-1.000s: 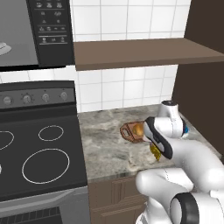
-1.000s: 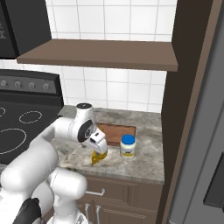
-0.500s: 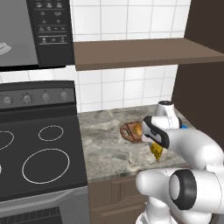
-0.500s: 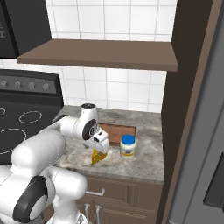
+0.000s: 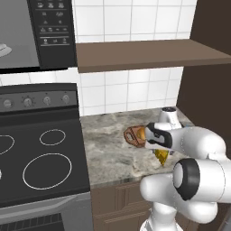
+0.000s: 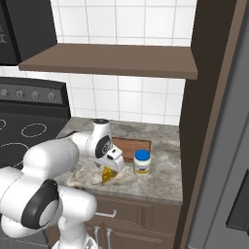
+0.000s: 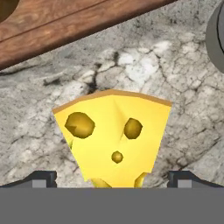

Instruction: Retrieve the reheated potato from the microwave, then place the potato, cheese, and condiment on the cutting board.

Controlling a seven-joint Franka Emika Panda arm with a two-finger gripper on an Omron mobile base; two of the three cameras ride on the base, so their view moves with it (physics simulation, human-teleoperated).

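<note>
Partly hidden by the arm, cheese (image 7: 114, 140) sits between the unclenched hand's (image 7: 112, 179) fingertips (image 7: 41, 178).

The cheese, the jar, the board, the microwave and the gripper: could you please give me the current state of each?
Cheese: lying on the counter, off the board, between the open fingers.
Jar: upright, blue lid on, on the counter beside the board.
Board: flat on the counter, with a brown thing at its handle end.
Microwave: door open, interior showing.
Gripper: open, straddling the cheese.
</note>
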